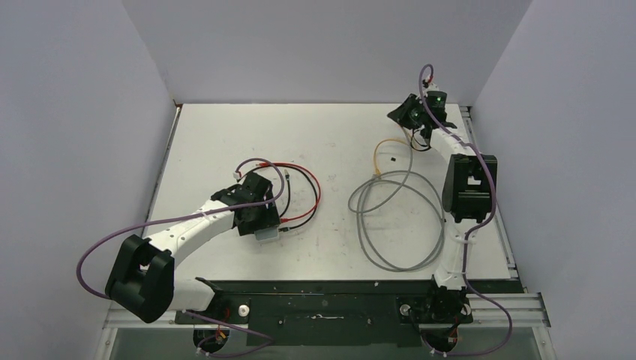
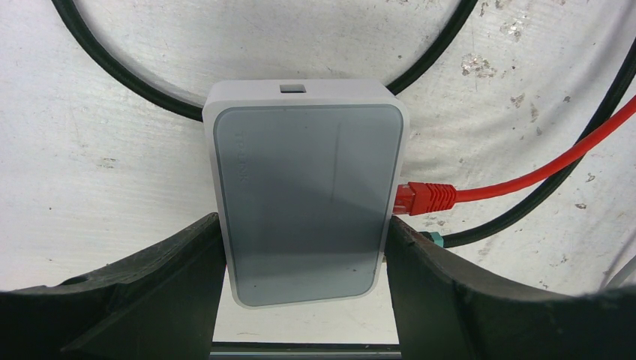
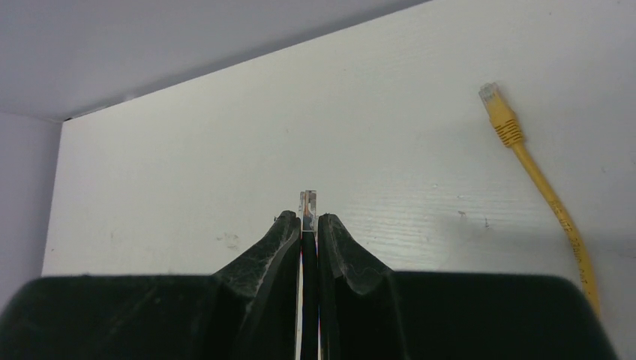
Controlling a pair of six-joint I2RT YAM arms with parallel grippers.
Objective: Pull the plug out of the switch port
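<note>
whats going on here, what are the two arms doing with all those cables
The left gripper is clamped on the two sides of the small grey switch. A red plug sits in a socket on the switch's side. The right gripper is at the far right of the table, well away from the switch, shut on a clear plug at the end of a grey cable. A yellow cable lies loose beside it.

Plain pale lavender-grey walls (image 1: 315, 45) enclosed a scuffed white table (image 1: 217, 142) on three sides, evenly lit, with a dark metal rail (image 1: 337, 289) along its near edge.
</note>
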